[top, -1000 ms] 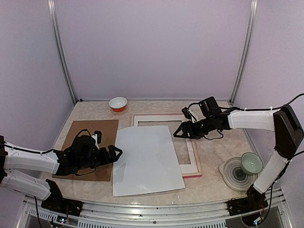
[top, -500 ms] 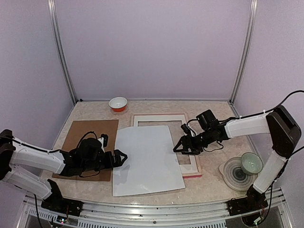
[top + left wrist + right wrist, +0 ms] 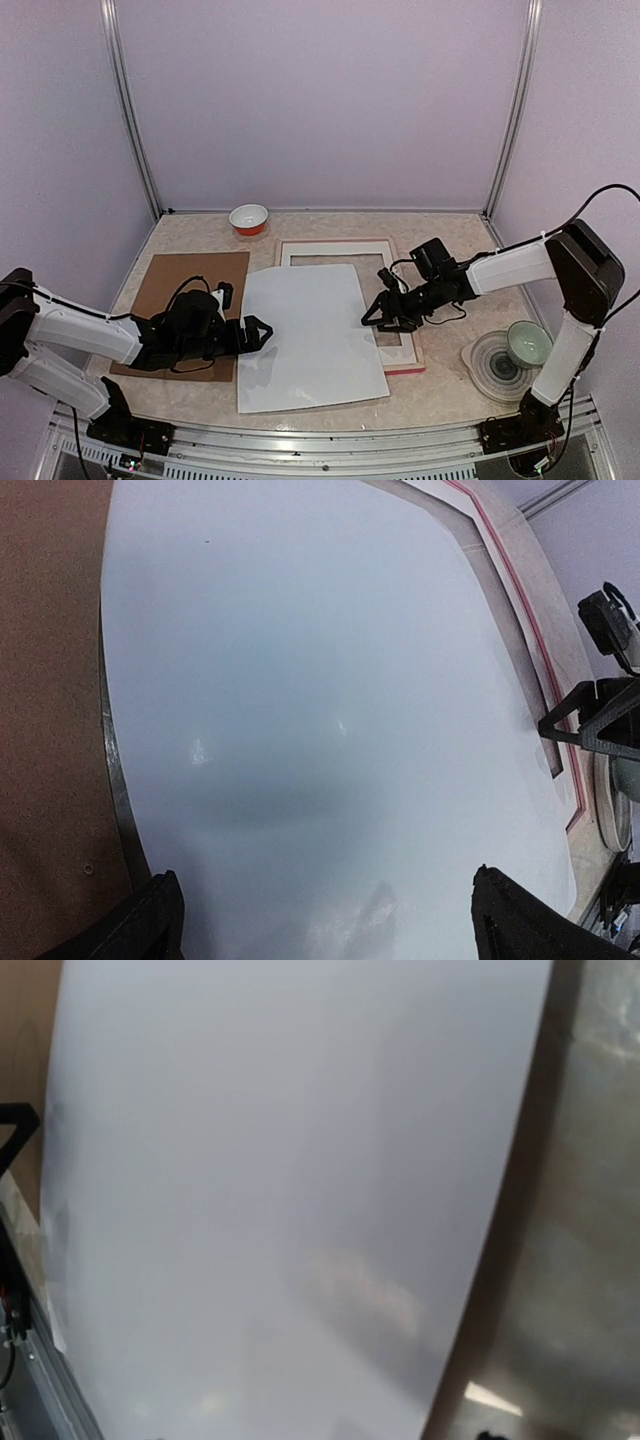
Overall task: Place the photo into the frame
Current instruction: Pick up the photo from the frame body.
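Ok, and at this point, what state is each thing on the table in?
photo: flat, white side up, overlapping frame and backing board
frame: flat, partly covered, nothing fitted inside
backing board: flat, right edge under the photo
bowl: upright
cup: upright on the plate
left pincer: open, at the photo's left edge
right pincer: open, at the photo's right edge
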